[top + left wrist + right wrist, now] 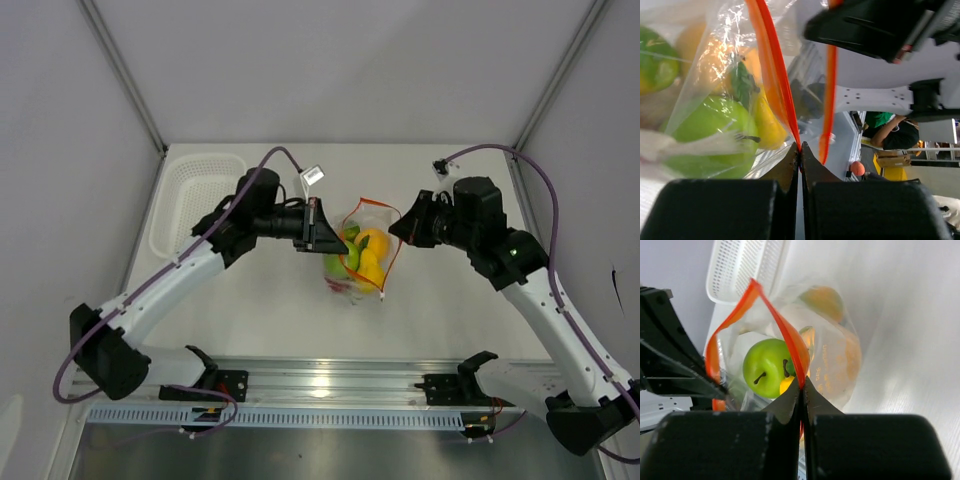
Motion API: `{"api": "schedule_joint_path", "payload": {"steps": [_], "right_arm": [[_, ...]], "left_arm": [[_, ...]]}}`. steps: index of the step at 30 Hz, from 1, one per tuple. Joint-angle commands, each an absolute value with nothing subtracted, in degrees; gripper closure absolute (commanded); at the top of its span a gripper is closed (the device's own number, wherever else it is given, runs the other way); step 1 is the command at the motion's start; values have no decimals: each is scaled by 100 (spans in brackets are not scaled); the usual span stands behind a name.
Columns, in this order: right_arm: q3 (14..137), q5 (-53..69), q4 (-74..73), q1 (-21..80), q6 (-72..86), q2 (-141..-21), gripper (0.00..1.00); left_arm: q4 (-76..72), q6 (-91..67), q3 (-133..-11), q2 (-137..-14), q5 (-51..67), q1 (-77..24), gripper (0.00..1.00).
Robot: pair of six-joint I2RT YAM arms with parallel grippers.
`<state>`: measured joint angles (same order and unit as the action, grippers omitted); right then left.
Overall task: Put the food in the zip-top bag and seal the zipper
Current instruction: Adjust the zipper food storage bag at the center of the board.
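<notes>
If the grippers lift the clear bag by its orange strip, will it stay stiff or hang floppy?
Probably floppy: the zip-top bag looks thin and crinkled, and its zipper bows between the left gripper and right gripper. It would likely sag, since the green apple and other fruit weigh its body.

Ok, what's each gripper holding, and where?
Both pinch the zip-top bag by its zipper: left gripper and right gripper on opposite sides of the mouth.

No legible text was found. Faint lettering was seen on the zip-top bag [832,372], too blurred to be read. An indistinct dark mark was noted on a white tag [313,175].
</notes>
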<state>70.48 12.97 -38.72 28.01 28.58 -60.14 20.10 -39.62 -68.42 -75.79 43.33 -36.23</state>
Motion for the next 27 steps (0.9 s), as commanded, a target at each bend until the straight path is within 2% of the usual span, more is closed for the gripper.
{"api": "schedule_joint_path", "payload": {"steps": [1, 7, 10, 13, 20, 27], "right_arm": [[7401, 1353, -3631, 2926, 2934, -5775, 100], [6331, 1626, -2981, 2988, 3269, -5765, 100], [5986, 1644, -2760, 2997, 3279, -5862, 100], [6081, 1635, -2865, 3006, 3147, -6099, 100], [7224, 1757, -3190, 3181, 2742, -6627, 100], [7287, 2092, -3085, 3348, 2716, -6706, 100]], "left_arm": [[1784, -4201, -7067, -7058, 4562, -3779, 99], [1785, -4368, -5883, -7206, 3850, -3788, 99], [1337, -4631, -5258, -7277, 3718, -3797, 100], [1055, -4755, -5045, -7067, 3701, -3849, 99], [1388, -4842, -5449, -5925, 2778, -4104, 99], [1379, -5370, -5177, -4966, 1829, -4280, 99]]}}
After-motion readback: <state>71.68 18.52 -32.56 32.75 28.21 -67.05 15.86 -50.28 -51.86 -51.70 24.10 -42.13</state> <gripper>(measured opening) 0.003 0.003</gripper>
